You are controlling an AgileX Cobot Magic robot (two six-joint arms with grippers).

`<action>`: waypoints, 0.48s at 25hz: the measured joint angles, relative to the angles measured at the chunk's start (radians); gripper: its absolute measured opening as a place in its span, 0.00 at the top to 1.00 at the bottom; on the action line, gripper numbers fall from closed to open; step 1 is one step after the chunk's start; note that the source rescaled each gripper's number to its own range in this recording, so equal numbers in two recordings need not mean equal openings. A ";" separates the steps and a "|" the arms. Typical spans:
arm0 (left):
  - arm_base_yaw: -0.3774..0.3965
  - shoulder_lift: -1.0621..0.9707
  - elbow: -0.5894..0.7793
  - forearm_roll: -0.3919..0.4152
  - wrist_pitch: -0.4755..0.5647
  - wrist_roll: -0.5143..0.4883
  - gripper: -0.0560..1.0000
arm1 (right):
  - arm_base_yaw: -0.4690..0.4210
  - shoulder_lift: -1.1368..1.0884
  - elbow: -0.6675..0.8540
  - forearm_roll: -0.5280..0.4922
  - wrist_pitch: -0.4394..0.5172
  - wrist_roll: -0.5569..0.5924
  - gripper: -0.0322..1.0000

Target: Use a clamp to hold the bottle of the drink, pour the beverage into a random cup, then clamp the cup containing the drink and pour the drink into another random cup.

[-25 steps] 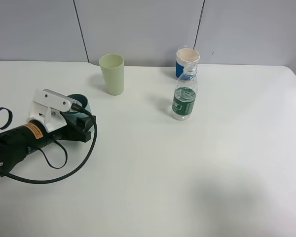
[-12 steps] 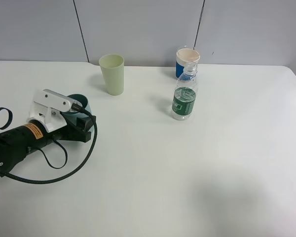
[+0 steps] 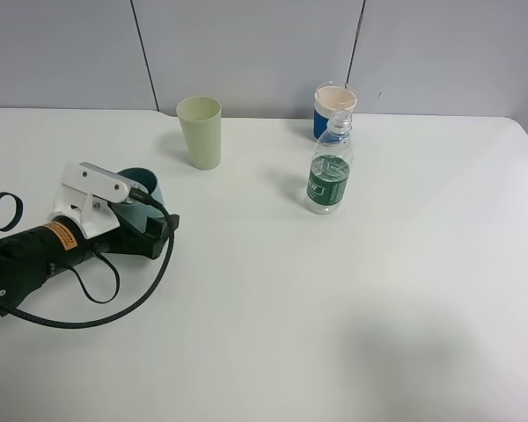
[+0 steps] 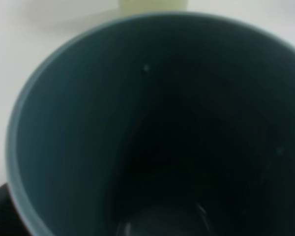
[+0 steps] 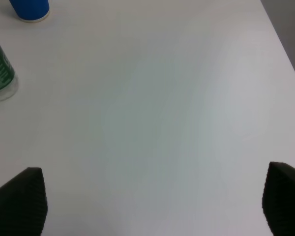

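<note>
Dark teal plastic cup [image 3: 146,182] stands upright at L side of white desk [image 3: 334,308], between L jaws. L jaws are open, no longer gripping it; cup fills L wrist view. R jaws stand wide apart, empty, over bare desk. Clear plastic bottle w/ green label [image 3: 327,180] stands mid-desk, just in front of blue paper cup [image 3: 334,105]; pale green plastic cup [image 3: 200,132] well apart. Procedure: back L arm off level, w/o nudging cup wall; then take bottle squarely at label height
</note>
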 joint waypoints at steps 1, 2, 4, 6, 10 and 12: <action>0.000 0.000 0.000 0.000 0.000 0.007 0.02 | 0.000 0.000 0.000 0.000 0.000 0.000 0.29; 0.000 0.000 0.000 0.000 0.000 0.023 0.02 | 0.000 0.000 0.000 0.000 0.000 0.000 0.29; 0.000 -0.001 0.013 -0.001 0.000 0.056 0.02 | 0.000 0.000 0.000 0.000 0.000 0.000 0.29; 0.000 -0.015 0.036 -0.001 0.002 0.087 0.02 | 0.000 0.000 0.000 0.000 0.000 0.000 0.29; 0.000 -0.068 0.101 -0.023 0.001 0.124 0.02 | 0.000 0.000 0.000 0.000 0.000 0.000 0.29; 0.000 -0.102 0.137 -0.029 0.001 0.127 0.02 | 0.000 0.000 0.000 0.000 0.000 0.000 0.29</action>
